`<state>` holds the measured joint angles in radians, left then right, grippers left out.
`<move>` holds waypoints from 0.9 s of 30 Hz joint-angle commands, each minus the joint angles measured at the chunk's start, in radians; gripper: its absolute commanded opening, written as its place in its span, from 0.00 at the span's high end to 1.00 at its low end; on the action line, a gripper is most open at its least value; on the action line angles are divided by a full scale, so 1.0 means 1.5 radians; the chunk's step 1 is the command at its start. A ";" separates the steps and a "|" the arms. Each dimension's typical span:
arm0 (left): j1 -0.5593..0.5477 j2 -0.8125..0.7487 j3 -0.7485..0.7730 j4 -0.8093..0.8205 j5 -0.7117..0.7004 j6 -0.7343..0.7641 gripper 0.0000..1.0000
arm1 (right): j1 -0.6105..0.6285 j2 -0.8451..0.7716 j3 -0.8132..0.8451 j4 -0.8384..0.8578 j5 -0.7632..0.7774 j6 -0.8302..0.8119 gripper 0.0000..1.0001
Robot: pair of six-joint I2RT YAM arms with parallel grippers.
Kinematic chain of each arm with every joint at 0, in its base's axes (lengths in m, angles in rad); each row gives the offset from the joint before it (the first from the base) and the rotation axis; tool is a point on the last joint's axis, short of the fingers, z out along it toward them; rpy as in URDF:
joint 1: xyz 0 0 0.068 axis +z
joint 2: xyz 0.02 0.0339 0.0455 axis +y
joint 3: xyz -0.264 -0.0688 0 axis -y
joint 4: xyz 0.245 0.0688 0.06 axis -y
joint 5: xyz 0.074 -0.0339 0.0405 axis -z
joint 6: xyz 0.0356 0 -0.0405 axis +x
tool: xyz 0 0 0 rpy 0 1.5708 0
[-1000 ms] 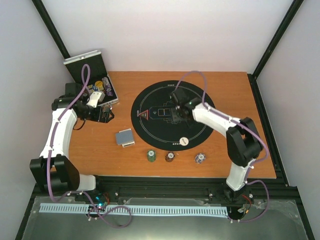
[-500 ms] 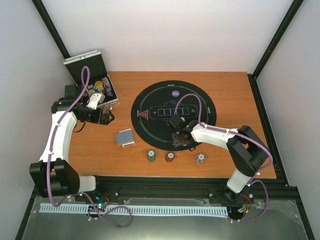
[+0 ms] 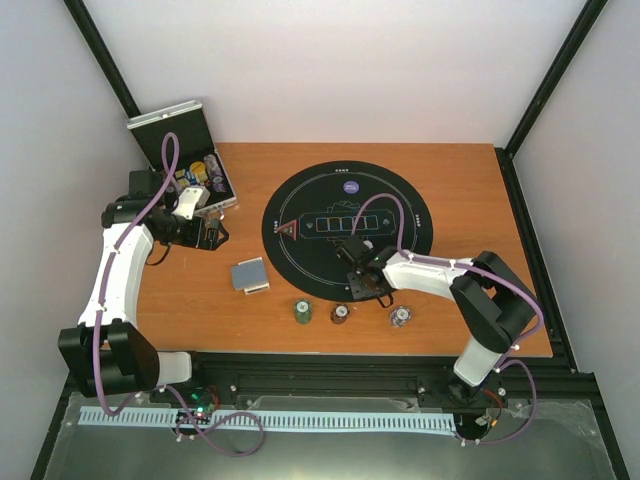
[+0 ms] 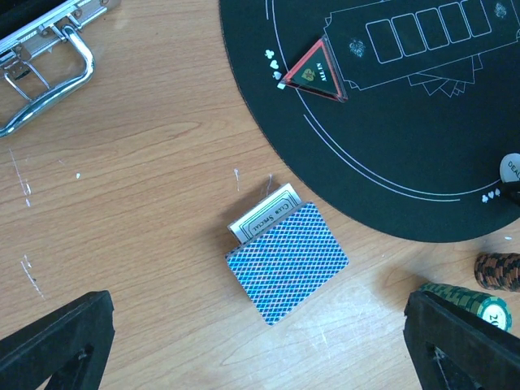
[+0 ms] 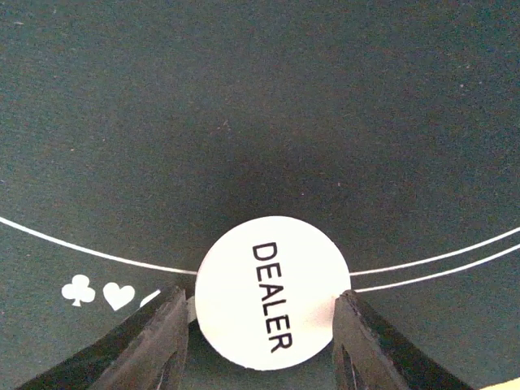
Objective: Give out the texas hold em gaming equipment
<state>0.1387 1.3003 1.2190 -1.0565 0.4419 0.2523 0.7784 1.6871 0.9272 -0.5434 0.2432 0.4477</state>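
Note:
The white disc marked DEALER (image 5: 272, 292) lies on the black felt mat (image 3: 310, 262) near its front edge. My right gripper (image 5: 262, 313) is down on it, one fingertip against each side of the disc. In the top view this gripper (image 3: 362, 282) covers the disc. A blue-backed deck of cards (image 3: 250, 274) rests on the wood left of the mat, leaning on its box (image 4: 264, 215). Green (image 3: 302, 312), maroon (image 3: 341, 315) and purple-white (image 3: 400, 317) chip stacks stand in a row along the front. My left gripper (image 3: 205, 232) hovers wide open, high above the deck (image 4: 288, 260).
An open metal case (image 3: 178, 138) holding more chips sits at the back left corner. A purple chip (image 3: 350, 186) lies at the mat's far side, and a red-edged triangle marker (image 3: 291, 229) on its left part. The table's front edge runs just below the chip row.
My right arm swung from the mat's centre to its front edge, came down over the dealer disc, and its fingers closed in on it. The left arm barely moved.

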 commanded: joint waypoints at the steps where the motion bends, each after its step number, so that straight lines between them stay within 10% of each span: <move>1: 0.004 -0.013 0.024 -0.018 0.009 -0.004 0.00 | -0.018 -0.002 -0.029 0.005 0.017 0.009 0.51; 27: 0.004 -0.013 0.031 -0.020 0.007 0.000 0.00 | -0.152 -0.053 0.034 -0.031 -0.011 -0.057 0.43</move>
<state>0.1387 1.2991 1.2350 -1.0721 0.4423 0.2523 0.5331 1.6749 0.9310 -0.5579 0.2630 0.3775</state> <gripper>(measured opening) 0.999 0.551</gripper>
